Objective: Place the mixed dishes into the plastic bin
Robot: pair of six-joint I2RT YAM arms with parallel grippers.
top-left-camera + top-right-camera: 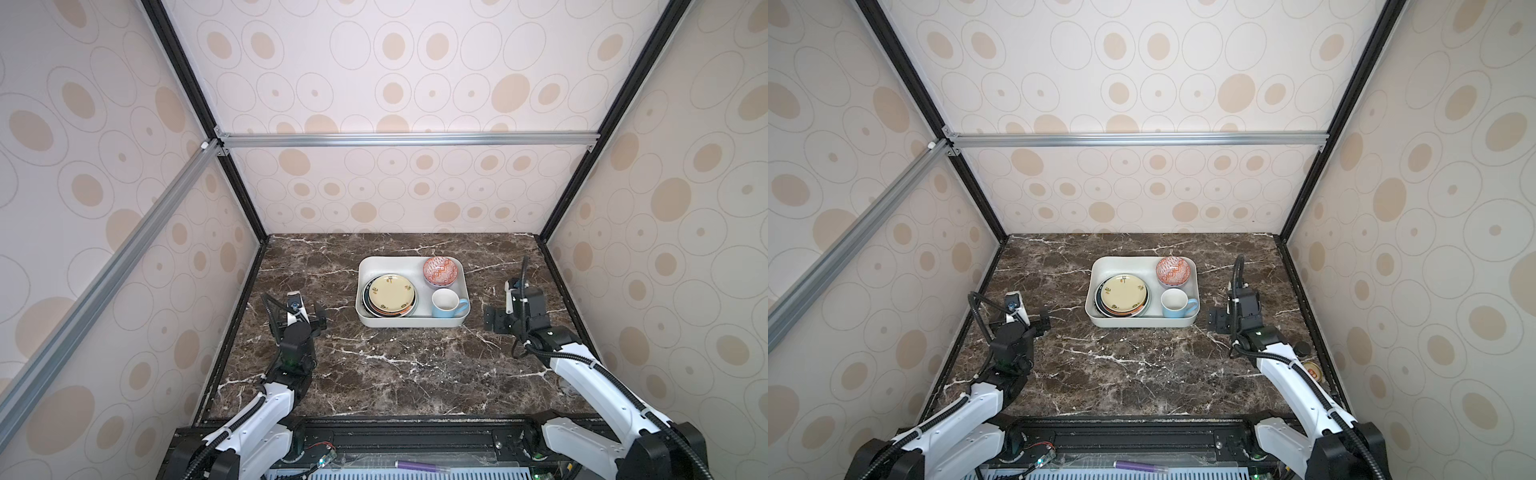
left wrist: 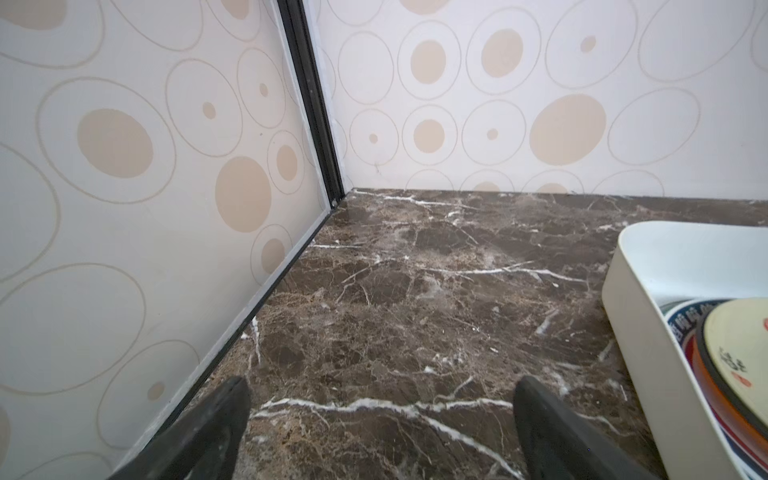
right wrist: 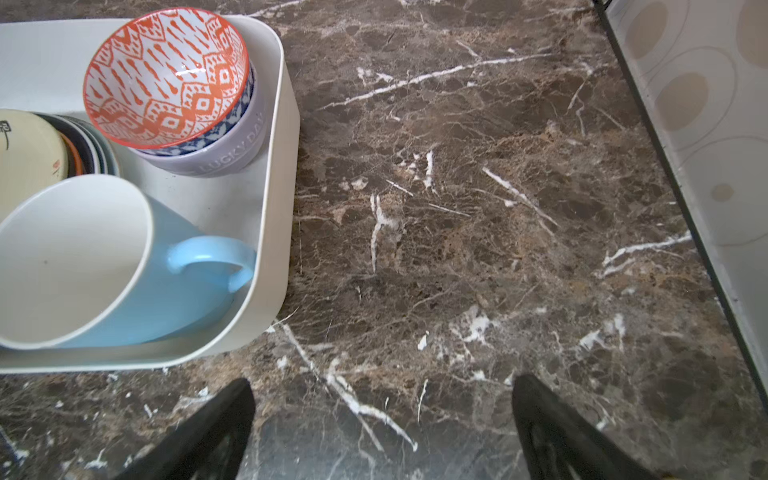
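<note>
The white plastic bin [image 1: 386,266] [image 1: 1121,266] stands mid-table and holds the mixed dishes. At its left is a stack of plates with a cream plate [image 1: 391,293] [image 1: 1124,294] on top. A red-white patterned bowl [image 1: 439,269] [image 3: 166,75] sits nested in a lilac bowl [image 3: 232,153] at the back right. In front of the bowls stands a blue mug [image 1: 446,303] [image 3: 166,282]. My left gripper [image 1: 320,318] [image 2: 382,382] is open and empty, left of the bin over bare marble. My right gripper [image 1: 492,320] [image 3: 384,380] is open and empty, just right of the bin.
The brown marble tabletop [image 1: 395,365] is boxed in by patterned walls at left, back and right. A round can top [image 1: 1313,371] and a dark round lid [image 1: 1301,348] sit by the right wall beside my right arm. The bin's wall [image 2: 636,257] lies close to my left gripper.
</note>
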